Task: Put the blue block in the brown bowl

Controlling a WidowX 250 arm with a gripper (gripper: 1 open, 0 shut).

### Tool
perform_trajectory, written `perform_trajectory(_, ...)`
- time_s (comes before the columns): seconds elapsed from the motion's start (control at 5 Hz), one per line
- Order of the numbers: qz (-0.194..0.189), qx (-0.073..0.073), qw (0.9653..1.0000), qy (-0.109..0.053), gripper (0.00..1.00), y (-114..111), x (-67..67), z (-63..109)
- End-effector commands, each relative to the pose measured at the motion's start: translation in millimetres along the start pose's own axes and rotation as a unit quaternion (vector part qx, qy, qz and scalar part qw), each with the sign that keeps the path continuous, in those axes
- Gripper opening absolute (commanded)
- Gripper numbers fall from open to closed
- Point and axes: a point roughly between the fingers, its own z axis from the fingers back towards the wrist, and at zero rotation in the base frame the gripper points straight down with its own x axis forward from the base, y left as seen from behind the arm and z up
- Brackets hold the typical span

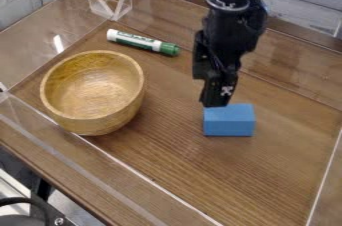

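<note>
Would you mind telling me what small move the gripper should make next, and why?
Probably lower straight down around the blue block. The gripper hangs open just above the block's back edge, nothing is held yet, and the brown bowl sits empty to the left in the picture.
</note>
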Motion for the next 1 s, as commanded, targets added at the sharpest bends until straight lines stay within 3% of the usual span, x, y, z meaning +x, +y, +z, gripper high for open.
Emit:
perform_trajectory(0.0,-0.019,0.026,0.9991,-0.027,1.00,-1,5.8,7.0)
perform_trajectory(0.8,-0.054,0.025,0.9970,-0.050,1.00,-6,18.0,-27.2)
